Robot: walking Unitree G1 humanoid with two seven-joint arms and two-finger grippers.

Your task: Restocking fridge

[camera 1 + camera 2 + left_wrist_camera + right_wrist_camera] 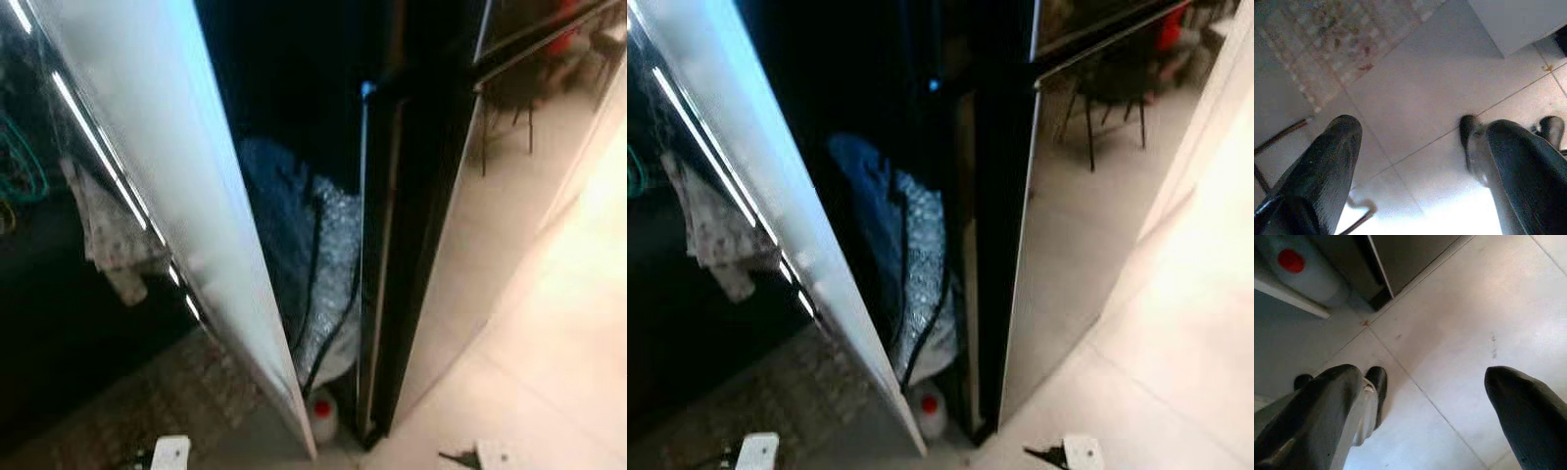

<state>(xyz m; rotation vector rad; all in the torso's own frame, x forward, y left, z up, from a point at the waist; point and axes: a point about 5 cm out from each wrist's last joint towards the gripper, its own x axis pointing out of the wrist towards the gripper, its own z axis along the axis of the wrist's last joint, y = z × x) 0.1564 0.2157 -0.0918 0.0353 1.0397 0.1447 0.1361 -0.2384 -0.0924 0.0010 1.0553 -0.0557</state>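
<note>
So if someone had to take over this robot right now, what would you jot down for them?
Left gripper: open, holding nothing, hanging over the floor tiles.
Right gripper: open, holding nothing, also well above the floor.
Fridge: stands ahead, dark gap between it and a white panel, with a bundle of blue cloth and bubble wrap.
A red-capped bottle stands on the floor at the foot of the white panel.
Done: nothing picked up.
Left: pick up items and stock them.

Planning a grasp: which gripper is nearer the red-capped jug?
Right. The right gripper hangs open over the floor just right of the red-capped jug; the left gripper, also open, hangs farther off beyond the white panel.
</note>
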